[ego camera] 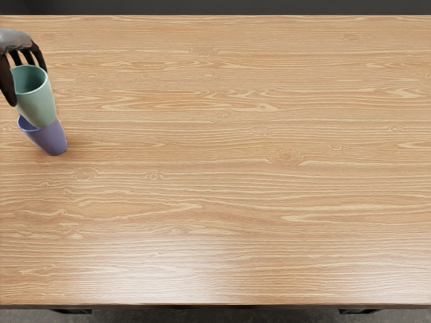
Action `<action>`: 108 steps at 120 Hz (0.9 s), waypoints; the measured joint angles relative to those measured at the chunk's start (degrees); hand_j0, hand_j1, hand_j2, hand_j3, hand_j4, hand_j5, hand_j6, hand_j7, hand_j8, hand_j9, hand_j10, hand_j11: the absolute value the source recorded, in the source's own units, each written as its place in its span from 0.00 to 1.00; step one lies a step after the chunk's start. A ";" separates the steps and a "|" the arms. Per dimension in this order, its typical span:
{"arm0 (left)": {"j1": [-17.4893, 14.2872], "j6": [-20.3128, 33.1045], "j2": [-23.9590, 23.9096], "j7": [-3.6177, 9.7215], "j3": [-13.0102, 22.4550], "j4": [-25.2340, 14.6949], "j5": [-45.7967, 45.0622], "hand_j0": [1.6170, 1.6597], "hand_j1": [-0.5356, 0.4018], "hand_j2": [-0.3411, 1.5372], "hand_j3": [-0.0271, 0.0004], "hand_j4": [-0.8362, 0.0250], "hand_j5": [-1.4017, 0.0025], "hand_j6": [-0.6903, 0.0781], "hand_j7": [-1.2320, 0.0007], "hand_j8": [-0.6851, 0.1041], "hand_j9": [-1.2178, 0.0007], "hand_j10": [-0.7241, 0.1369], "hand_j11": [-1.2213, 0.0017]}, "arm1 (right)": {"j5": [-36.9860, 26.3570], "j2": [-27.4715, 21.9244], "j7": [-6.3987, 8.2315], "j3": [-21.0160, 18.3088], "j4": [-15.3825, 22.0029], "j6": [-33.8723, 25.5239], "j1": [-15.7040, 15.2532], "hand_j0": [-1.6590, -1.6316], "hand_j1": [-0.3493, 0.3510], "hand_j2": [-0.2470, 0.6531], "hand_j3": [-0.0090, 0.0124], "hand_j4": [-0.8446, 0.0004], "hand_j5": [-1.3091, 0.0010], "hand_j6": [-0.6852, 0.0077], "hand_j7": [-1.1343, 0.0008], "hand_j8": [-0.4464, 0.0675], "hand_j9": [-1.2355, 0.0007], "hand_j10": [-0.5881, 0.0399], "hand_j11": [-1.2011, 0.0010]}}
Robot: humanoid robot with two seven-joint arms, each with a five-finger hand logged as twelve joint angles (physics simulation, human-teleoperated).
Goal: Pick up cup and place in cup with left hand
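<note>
At the picture's upper left edge my left hand [25,62] has its dark fingers curled around the rim of a green cup [38,108]. The green cup is held upright with a slight tilt, its opening showing. Directly below it in the picture stands a purple cup [50,140] on the table, and the green cup's bottom overlaps the purple cup's opening. Whether the green cup's base is inside the purple rim or just above it, I cannot tell.
The wooden table [229,188] fills most of the view. Its back edge runs along the top and its front edge along the bottom. Both cups are near the table's left side.
</note>
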 joint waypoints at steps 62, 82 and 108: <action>0.65 -0.08 -2.23 0.00 0.55 6.37 0.74 0.96 0.42 0.30 0.99 0.46 0.59 0.41 0.53 0.33 0.53 0.33 0.53 | 0.00 0.00 0.00 0.00 -0.01 0.00 0.59 0.04 0.04 0.27 0.42 0.97 0.98 0.95 0.97 0.82 0.97 0.90 0.97; 0.86 0.01 -3.55 0.00 0.61 6.97 0.79 0.96 0.43 0.30 0.99 0.46 0.59 0.41 0.54 0.32 0.53 0.33 0.53 | 0.00 0.00 0.04 -0.03 -0.02 0.00 0.62 0.04 0.04 0.27 0.42 0.97 0.98 0.95 0.97 0.82 0.97 0.90 0.97; 1.32 0.32 -4.40 -0.01 0.61 8.16 0.94 0.96 0.42 0.30 0.99 0.46 0.59 0.41 0.54 0.32 0.53 0.33 0.53 | 0.00 0.00 0.07 -0.08 -0.05 0.07 0.62 0.04 0.04 0.27 0.42 0.97 0.98 0.95 0.97 0.82 0.97 0.90 0.97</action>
